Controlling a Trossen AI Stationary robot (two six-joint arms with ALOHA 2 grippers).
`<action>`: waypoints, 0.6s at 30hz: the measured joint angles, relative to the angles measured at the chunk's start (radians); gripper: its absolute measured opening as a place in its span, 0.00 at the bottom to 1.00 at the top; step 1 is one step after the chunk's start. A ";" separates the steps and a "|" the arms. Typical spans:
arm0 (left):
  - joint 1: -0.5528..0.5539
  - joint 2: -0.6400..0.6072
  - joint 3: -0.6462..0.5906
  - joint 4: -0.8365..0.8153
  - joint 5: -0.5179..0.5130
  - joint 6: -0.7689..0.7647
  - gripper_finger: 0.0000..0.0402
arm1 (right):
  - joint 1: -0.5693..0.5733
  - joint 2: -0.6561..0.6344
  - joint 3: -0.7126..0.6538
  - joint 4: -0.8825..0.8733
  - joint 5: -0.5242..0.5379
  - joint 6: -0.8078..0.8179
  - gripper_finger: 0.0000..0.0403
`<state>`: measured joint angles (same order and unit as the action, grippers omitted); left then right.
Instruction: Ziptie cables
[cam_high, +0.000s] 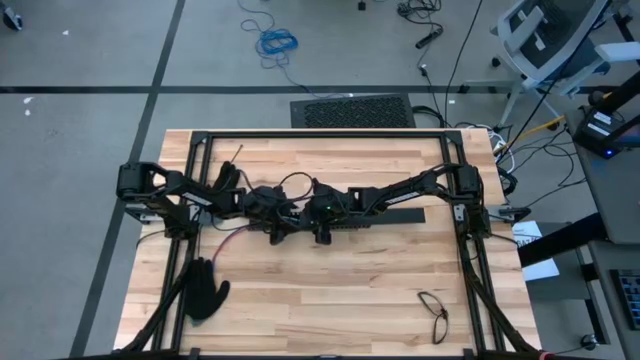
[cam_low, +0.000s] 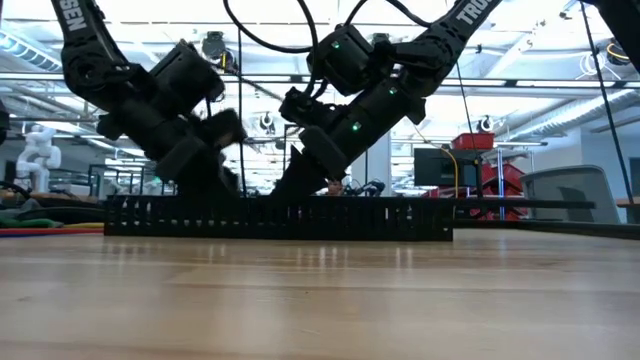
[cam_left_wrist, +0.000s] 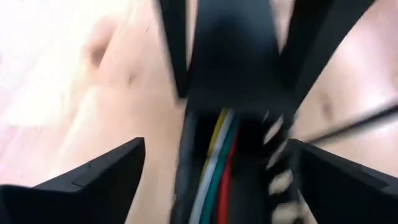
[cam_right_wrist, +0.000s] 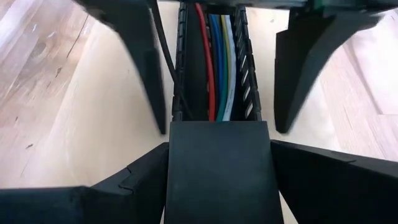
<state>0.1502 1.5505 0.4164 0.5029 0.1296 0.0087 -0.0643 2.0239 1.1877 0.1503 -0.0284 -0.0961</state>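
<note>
The cables (cam_right_wrist: 217, 68), red, blue, green, yellow and white, lie side by side inside a long black slotted bar (cam_high: 385, 220) at the table's middle. Their loose ends trail on the wood to the left (cam_high: 228, 245). My right gripper (cam_right_wrist: 217, 186) is shut on the bar. My left gripper (cam_left_wrist: 217, 180) faces it, open, one finger on each side of the bar's open stretch (cam_left_wrist: 214, 186); I cannot tell whether a finger touches the wall. A thin dark strip (cam_right_wrist: 166, 62), perhaps a ziptie, runs beside the bar. My right gripper pinches the bar's smooth covered stretch (cam_right_wrist: 217, 155) between its two fingers, one on each long side. The fingers slant down from the table's right and point along the bar. The bar rests flat on the table (cam_low: 280, 218).
Black gloves (cam_high: 205, 290) lie near the left front. A pair of glasses (cam_high: 435, 315) lies near the right front. A black frame (cam_high: 320, 133) runs around the table's back and sides. Bare wood shows in front of the bar (cam_high: 330, 290).
</note>
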 joint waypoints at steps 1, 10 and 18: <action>0.002 0.000 0.000 -0.031 -0.008 0.003 0.97 | 0.000 0.000 0.000 -0.003 0.000 -0.008 0.61; -0.011 -0.080 -0.002 -0.211 -0.006 0.080 0.99 | -0.002 0.002 0.005 -0.042 -0.001 -0.019 0.61; -0.015 -0.281 -0.001 -0.288 -0.027 0.155 0.99 | -0.002 0.000 0.004 -0.102 0.000 -0.017 0.61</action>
<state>0.1353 1.2694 0.4150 0.2145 0.1027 0.1638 -0.0658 2.0235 1.1920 0.0484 -0.0282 -0.1135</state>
